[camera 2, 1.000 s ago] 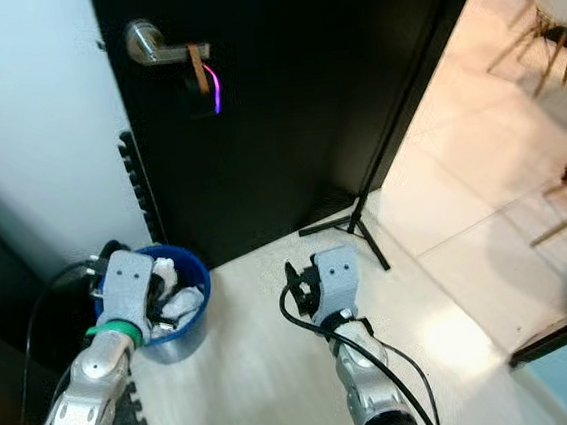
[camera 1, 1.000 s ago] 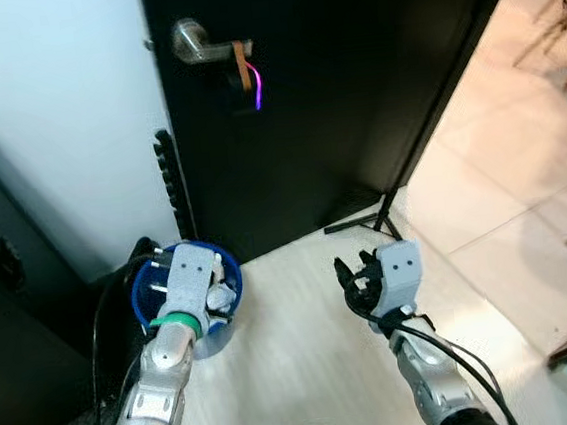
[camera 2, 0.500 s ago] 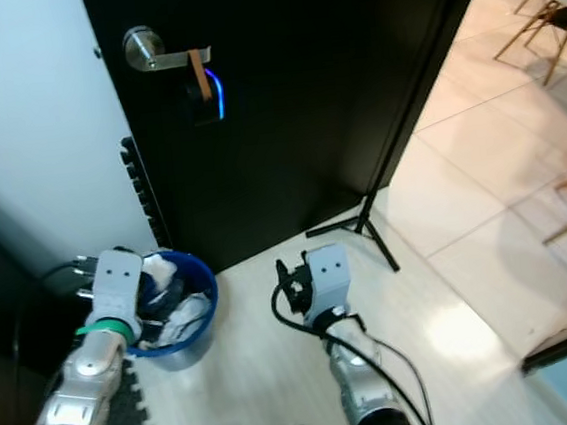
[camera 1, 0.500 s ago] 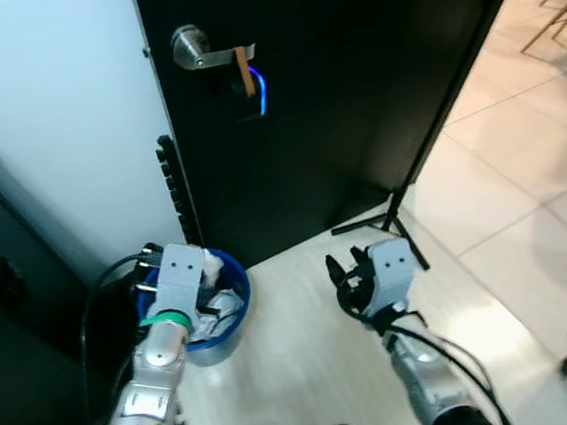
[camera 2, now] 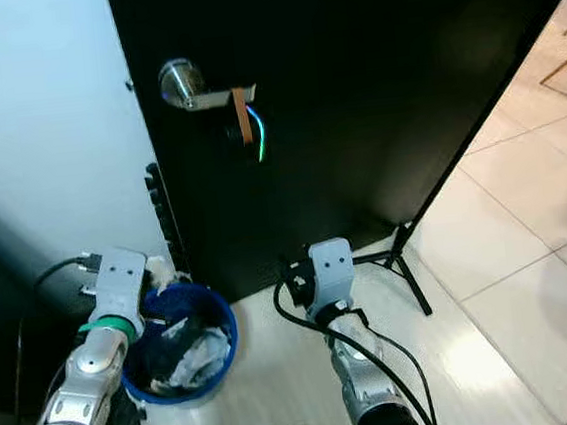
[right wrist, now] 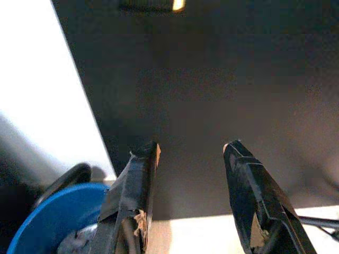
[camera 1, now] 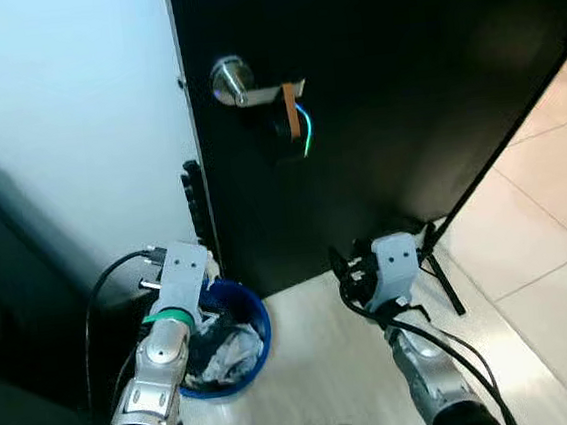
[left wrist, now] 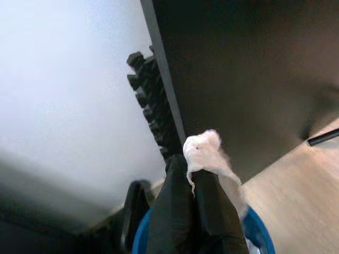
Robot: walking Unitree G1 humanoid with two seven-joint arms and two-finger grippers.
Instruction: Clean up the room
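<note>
A black door (camera 1: 402, 90) with a silver lever handle (camera 1: 241, 84) stands beside a pale wall (camera 1: 64, 123).

No legible text or labels.

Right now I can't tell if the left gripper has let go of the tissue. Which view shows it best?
The left wrist view: the tissue sits pinched at the fingertips of the left gripper, above the blue bin. In the eye views the wrist housing hides most of it; a white scrap peeks out beside it.
</note>
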